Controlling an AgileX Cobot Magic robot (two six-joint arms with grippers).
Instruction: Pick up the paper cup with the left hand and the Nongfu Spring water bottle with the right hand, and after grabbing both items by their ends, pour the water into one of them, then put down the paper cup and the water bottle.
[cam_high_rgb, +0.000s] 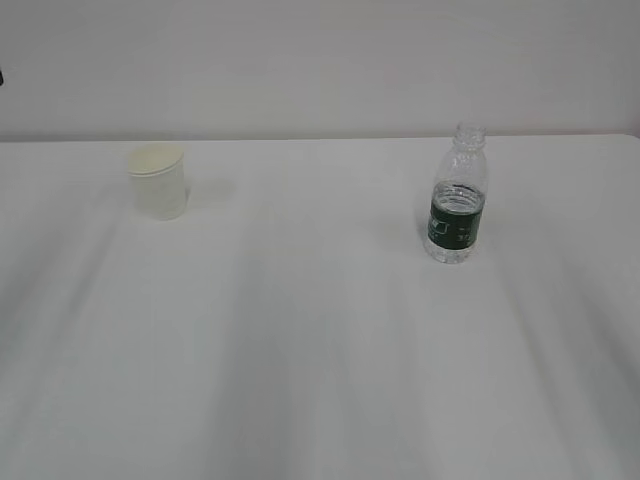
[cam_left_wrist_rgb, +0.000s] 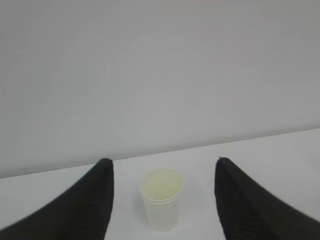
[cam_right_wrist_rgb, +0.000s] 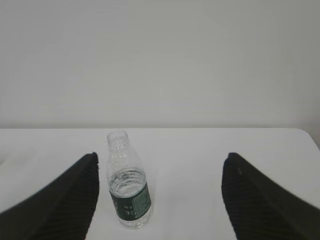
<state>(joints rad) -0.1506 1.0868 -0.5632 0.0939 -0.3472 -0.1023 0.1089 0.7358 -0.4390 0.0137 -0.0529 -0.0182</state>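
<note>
Still at the approach: left hand (cam_left_wrist_rgb: 162, 162) spread wide before paper cup (cam_left_wrist_rgb: 161, 198), right hand (cam_right_wrist_rgb: 160, 157) likewise before Nongfu Spring water bottle (cam_right_wrist_rgb: 128, 184), neither touching. Next, advancing and closing, probably low down.

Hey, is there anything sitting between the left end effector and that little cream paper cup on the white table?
Nothing visible. In the left wrist view the small cream paper cup stands upright on the white table ahead of the open left end effector, with only bare tabletop around it. The clear green-labelled water bottle stands well off to the right.
</note>
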